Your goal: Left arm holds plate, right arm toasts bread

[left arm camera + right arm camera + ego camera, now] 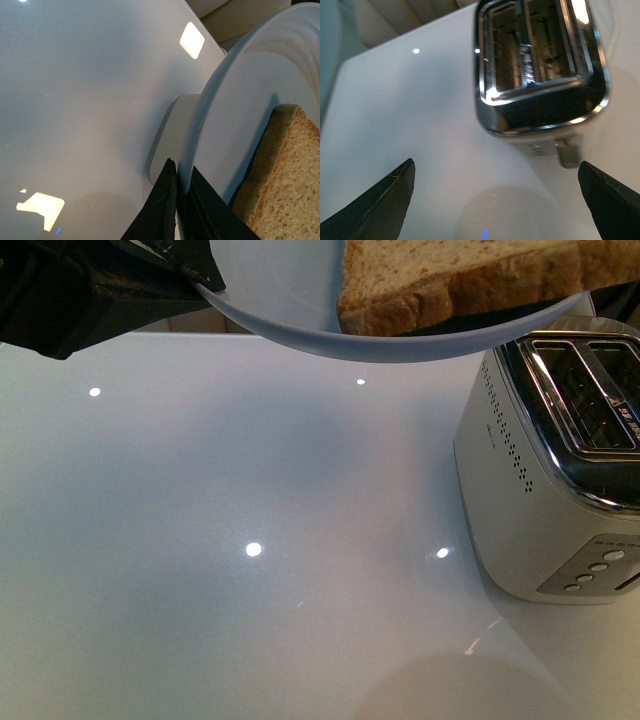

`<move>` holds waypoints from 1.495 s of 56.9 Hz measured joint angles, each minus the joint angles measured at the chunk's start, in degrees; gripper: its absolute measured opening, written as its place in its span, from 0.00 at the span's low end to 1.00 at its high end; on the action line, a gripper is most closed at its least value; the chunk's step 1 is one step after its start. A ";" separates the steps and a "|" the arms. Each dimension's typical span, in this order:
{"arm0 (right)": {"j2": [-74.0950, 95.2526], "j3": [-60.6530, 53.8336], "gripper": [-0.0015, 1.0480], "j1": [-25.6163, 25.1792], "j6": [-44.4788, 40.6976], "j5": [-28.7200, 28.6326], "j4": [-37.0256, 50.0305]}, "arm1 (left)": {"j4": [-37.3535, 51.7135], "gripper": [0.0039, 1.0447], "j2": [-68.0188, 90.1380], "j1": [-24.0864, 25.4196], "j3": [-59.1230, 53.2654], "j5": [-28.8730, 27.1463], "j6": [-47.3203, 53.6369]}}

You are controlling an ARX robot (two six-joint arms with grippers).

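The left gripper (181,202) was pinched on the rim of the plate (400,346) and held it in the air above the far part of the counter (250,500). The bread (450,280) lay on the plate. The right gripper (496,164) was spread wide, holding nothing, above the toaster (560,460), which stood at the counter's right side.
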 joint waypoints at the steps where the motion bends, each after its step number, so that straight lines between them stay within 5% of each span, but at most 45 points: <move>1: 1.03 0.85 0.91 0.63 1.40 -0.83 0.83 | 0.00 0.03 0.00 0.00 0.00 0.00 0.02; 27: 19.82 12.37 0.91 15.10 24.48 -4.35 15.78 | 0.00 0.03 0.00 0.00 0.00 0.04 0.00; 43: 22.36 12.59 0.91 17.40 29.57 -3.65 17.59 | 0.00 0.03 0.00 0.00 0.02 0.04 0.00; 71: 21.68 12.63 0.06 17.00 31.06 -3.58 16.52 | 0.00 0.03 0.00 0.00 0.00 0.07 -0.13; 85: 18.84 15.52 0.03 13.70 29.90 -4.24 14.34 | 0.00 0.03 0.00 0.00 0.00 0.07 -0.17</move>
